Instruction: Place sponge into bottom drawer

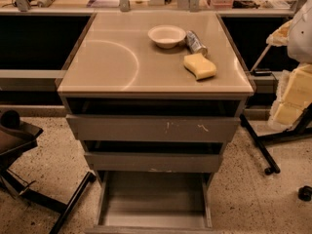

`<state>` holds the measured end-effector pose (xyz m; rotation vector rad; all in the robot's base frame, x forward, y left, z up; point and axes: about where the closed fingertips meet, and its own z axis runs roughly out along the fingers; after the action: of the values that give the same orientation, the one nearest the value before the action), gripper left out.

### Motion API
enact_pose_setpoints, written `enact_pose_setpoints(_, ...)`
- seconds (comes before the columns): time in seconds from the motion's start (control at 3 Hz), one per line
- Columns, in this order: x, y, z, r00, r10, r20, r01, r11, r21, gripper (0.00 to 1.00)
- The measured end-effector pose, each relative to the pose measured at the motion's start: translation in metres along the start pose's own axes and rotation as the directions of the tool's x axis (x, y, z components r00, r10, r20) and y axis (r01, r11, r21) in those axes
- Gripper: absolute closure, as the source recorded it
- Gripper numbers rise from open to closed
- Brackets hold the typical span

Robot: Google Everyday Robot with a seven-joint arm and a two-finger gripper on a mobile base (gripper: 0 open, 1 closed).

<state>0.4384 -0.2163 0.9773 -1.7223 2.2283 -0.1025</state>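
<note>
A grey metal cabinet point(78, 52) with a smooth beige top stands in the middle of the view, seen from the front and slightly above. The sponge point(200, 66), a pale yellow foam block with wavy sides, lies flat on the top near the right front corner. Just behind it a silver can point(196, 43) lies on its side, so close to the sponge that it is unclear whether they touch. The can's far end rests beside a white bowl point(166, 35), which stands upright towards the back of the top. The left half of the top carries only a faint curved reflection. Below the top are three drawers. The top drawer point(153, 128) and the middle drawer point(153, 162) show scratched grey fronts, each with a dark gap above it. The bottom drawer point(153, 199) is pulled far out towards the viewer, showing a plain grey floor between thin side rails. The cabinet stands on a speckled floor point(248, 199). At the right edge, large yellow foam blocks point(292, 94) are at the right gripper, above a stand with black legs. At the lower left is a dark chair-like object point(14, 135) with black legs. The right gripper's state cannot be told from this view.
</note>
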Motion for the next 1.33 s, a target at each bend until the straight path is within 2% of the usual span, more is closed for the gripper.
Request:
enact_pose_setpoints(0.33,-0.002,-0.004,0.001,1.0,-0.011,0.006,0.011,0.9999,0.008,0.0)
enact_pose_setpoints(0.67,-0.008,-0.036,0.014,0.997,-0.024,0.067,0.025,0.9996,-0.011,0.0)
enact_pose_setpoints(1.0,-0.03,-0.09,0.058,0.988,-0.036,0.149,0.052,0.9934,-0.102,0.0)
enact_pose_setpoints(1.33,-0.061,-0.133,0.105,0.973,-0.022,0.229,0.067,0.9799,-0.188,0.0)
